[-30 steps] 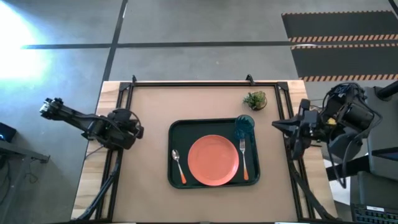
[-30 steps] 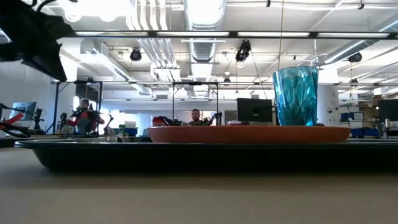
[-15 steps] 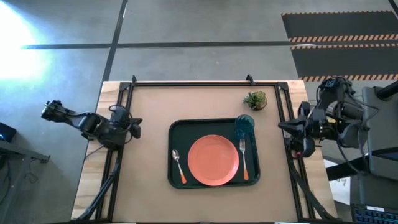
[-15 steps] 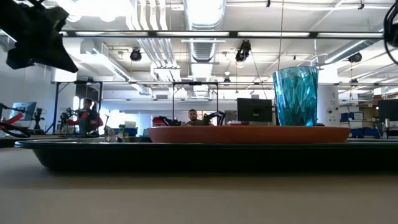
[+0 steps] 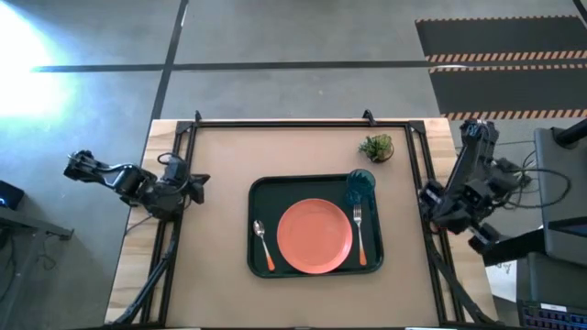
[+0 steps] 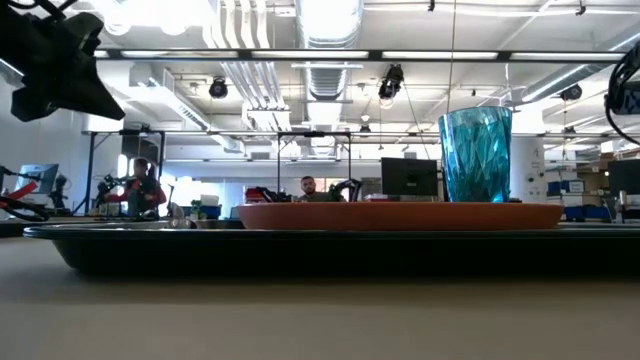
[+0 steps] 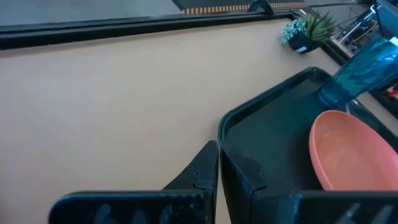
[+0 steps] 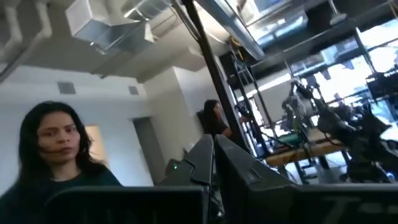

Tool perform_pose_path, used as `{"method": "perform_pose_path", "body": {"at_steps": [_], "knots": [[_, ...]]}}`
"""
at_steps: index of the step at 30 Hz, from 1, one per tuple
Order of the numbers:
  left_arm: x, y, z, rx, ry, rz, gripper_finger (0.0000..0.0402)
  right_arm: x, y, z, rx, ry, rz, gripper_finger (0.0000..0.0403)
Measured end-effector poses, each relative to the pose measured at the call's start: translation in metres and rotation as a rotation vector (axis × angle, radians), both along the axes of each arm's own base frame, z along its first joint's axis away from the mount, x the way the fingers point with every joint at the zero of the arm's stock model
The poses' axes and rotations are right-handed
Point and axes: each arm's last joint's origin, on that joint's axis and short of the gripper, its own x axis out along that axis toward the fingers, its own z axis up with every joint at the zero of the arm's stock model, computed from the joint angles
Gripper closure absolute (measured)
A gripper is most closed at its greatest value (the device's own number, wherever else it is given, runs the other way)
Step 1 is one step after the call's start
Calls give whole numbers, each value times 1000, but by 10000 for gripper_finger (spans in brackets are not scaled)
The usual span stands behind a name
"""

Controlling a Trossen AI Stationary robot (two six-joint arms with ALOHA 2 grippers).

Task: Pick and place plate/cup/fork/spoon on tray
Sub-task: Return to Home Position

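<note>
The dark green tray [image 5: 251, 229] lies on the table's middle, toward the near edge. On it rest the orange-red plate [image 5: 315, 236], the spoon [image 5: 263, 244] left of the plate, the fork [image 5: 359, 233] right of it, and the teal cup [image 5: 359, 182], upright at the tray's far right corner. The low view shows the tray [image 6: 300, 250], plate [image 6: 400, 215] and cup [image 6: 476, 155]. My left gripper [image 5: 198, 182] is shut and empty at the table's left edge; its wrist view [image 7: 219, 148] shows the shut fingers. My right gripper [image 5: 426, 195] is shut and empty at the right edge, pointing up into the room [image 8: 213, 142].
A small green potted plant [image 5: 376, 147] stands at the table's far right, behind the tray. A black frame [image 5: 275, 124] runs along the table's far and side edges. Bare tabletop lies left of and behind the tray [image 7: 112, 106]. People show in the room beyond [image 8: 56, 149].
My right gripper has drawn back toward the table's right edge and its arm has folded up. My left gripper has drawn back a little toward the left edge. Both stay shut. The tableware on the tray has not moved.
</note>
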Motion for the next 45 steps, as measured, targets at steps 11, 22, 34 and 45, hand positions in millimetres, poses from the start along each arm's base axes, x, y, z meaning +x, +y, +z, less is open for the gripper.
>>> {"method": "perform_pose_path", "body": {"at_steps": [11,22,34,45], "knots": [[2,-1,-3,-28,0,-21,402,8,14,-52,351,154,162,394],[2,-2,-4,-47,-12,-6,402,13,36,-51,440,249,373,394],[7,-3,-4,-45,-12,-4,402,13,38,-47,613,335,514,394],[7,-3,-5,-41,-7,-5,402,13,44,-54,917,643,740,394]]}}
